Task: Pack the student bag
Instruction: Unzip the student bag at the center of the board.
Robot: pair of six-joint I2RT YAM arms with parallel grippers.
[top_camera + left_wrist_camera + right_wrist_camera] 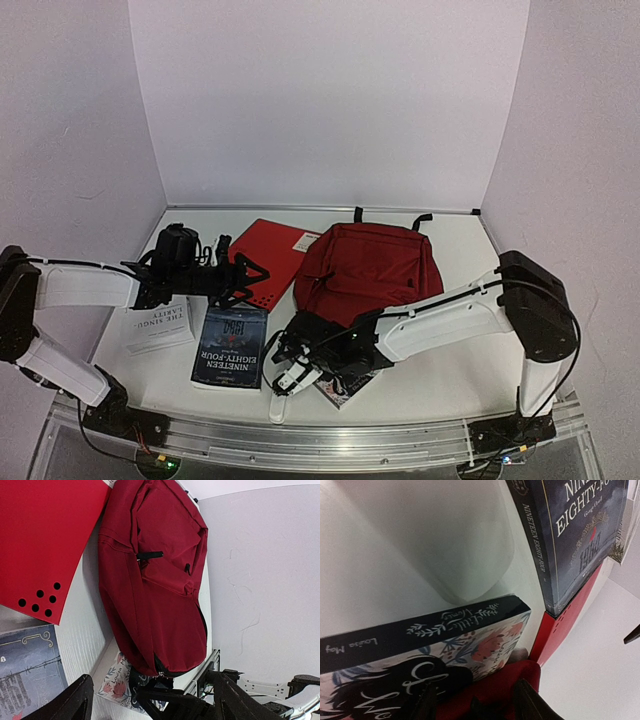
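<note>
**A:** Where's the student bag (370,262) relative to the right claw (298,368)?

**B:** Right at it. It lies flat on the surface (430,385), near corner between the jaws. The rest runs away from the claw and off to its right.

**A:** Gripping?

**B:** Jaws partway apart, with red fabric and a corner of the floral paperback (420,680) between them. Can't tell if it has hold of either.

**A:** Why that spot?

**B:** My guess: the paperback looks tucked under the bag's edge, so the fabric has to lift first.

**A:** Left claw (255,283)?

**B:** Spread wide, nothing in it. It hangs above the red folder (272,250) and the Nineteen Eighty-Four book (230,345), bag just to its right. Likely held off the surface, ready for the bag's other side.
</note>
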